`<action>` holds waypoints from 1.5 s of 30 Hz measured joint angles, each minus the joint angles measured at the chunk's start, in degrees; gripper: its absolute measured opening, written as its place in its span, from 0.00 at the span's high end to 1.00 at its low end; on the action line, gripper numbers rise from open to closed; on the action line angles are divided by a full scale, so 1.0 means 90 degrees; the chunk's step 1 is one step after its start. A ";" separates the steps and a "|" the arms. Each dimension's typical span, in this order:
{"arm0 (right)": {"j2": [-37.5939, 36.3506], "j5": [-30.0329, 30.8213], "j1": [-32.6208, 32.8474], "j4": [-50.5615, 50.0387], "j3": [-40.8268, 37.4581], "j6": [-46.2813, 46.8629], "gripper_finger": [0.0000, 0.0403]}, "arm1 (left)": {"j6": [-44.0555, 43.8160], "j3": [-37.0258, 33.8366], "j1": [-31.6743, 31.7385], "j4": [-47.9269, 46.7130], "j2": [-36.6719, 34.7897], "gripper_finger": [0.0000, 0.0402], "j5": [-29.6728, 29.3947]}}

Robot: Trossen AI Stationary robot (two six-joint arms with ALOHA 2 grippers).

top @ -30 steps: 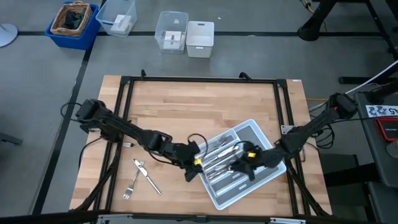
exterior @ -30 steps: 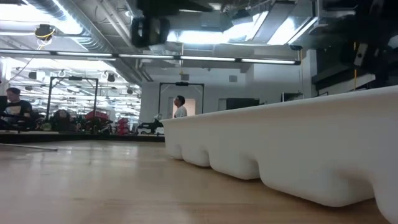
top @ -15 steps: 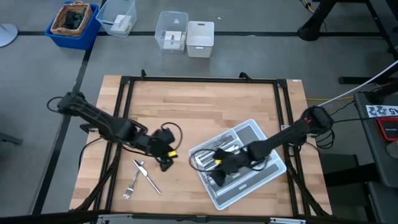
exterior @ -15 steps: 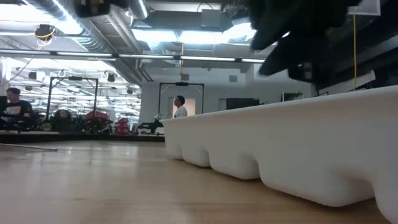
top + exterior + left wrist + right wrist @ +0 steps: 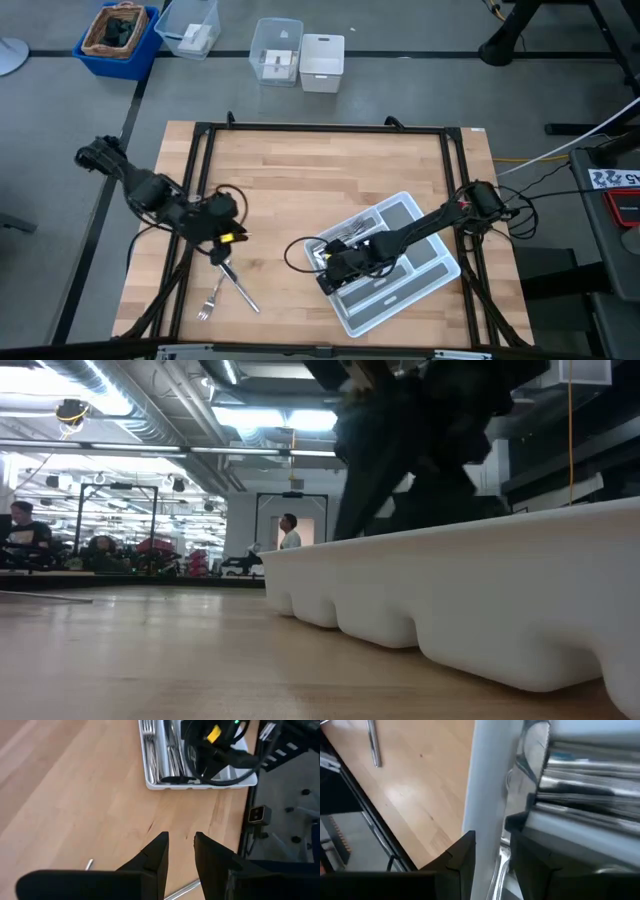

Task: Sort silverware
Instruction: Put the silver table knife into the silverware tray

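The light grey tray (image 5: 440, 268) lies slantwise on the table's right half, with silverware (image 5: 350, 240) bunched in its left compartments. A loose knife (image 5: 240, 292) and fork (image 5: 208, 300) lie flat on the wood near the left front. My left gripper (image 5: 222, 245) hovers well above them, narrowly open with nothing between its fingers (image 5: 181, 847); one silver end (image 5: 89, 864) shows beside it. My right gripper (image 5: 328, 278) is at the tray's left end, open (image 5: 490, 852), one finger outside the end wall (image 5: 485, 795) and one inside, by the silverware (image 5: 580, 785). My right gripper comes from above at the tray's left end wall (image 5: 482, 820), which runs between its two fingers. I cannot tell whether the fingers touch the wall. The tray rests flat on the table.
Black frame rails (image 5: 200, 180) border the table. Clear boxes (image 5: 275, 50) and a blue bin (image 5: 120, 35) stand on the floor beyond the far edge. Bare wood (image 5: 320, 180) fills the far half. In the low view the tray (image 5: 450, 600) fills the right; a person (image 5: 290, 532) stands far off.
My left gripper has drawn back from the tray's left end toward the table's left edge and now hangs over the loose knife and fork. My right gripper has swept across the tray from its middle to its left end. The tray has stayed put.
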 joint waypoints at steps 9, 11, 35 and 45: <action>0.0162 0.0047 0.0046 -0.0452 -0.0001 0.0665 0.69 | 0.0038 -0.0002 -0.0248 -0.0377 -0.0495 0.80 -0.0304; 0.0196 0.0049 0.0046 -0.0441 0.0002 0.0667 0.69 | 0.0053 -0.0001 -0.0299 -0.0470 -0.0521 0.80 -0.0313; 0.0234 0.0075 0.0046 0.0141 -0.0010 0.0834 0.96 | 0.0299 -0.0002 -0.0353 -0.0645 -0.0539 0.80 -0.0356; -0.0058 0.0358 0.0053 0.0022 -0.0010 0.1331 0.98 | 0.0466 0.0000 -0.0351 -0.0651 -0.0539 0.80 -0.0362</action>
